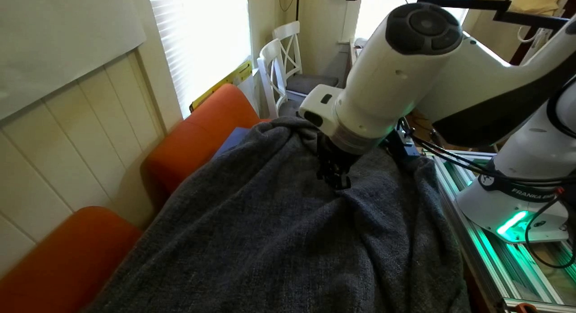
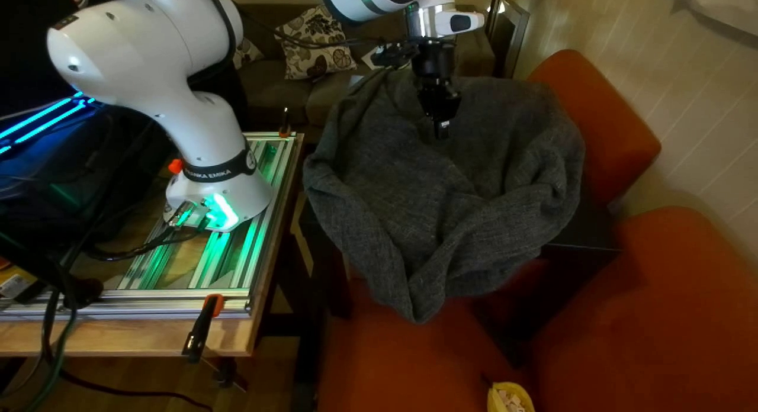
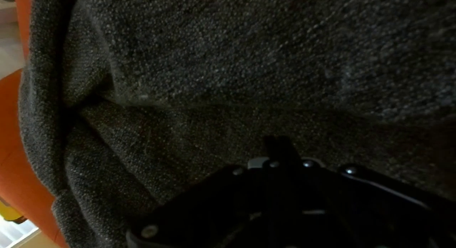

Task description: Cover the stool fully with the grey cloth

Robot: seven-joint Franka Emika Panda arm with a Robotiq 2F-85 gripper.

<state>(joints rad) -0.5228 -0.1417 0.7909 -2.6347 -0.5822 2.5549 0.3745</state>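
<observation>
The grey cloth [image 1: 279, 223] is a large dark woven blanket, draped in folds over something below. It also shows in an exterior view [image 2: 414, 205], where one corner hangs down in front, and it fills most of the wrist view [image 3: 231, 55]. A black flat-topped piece [image 2: 583, 237] shows from under the cloth's edge; I cannot tell whether it is the stool, which is otherwise hidden. My gripper [image 2: 442, 128] points down at the middle of the cloth, close to it. Its fingertips [image 3: 277, 138] are nearly together. I cannot tell whether they touch the cloth.
Orange seat cushions [image 2: 687, 299] lie beside and below the cloth. An orange backrest [image 1: 207, 128] stands along the wall. The robot's base sits on a metal-framed table [image 2: 260, 240]. A yellow bowl [image 2: 510, 397] is at the front. White chairs [image 1: 274, 65] stand behind.
</observation>
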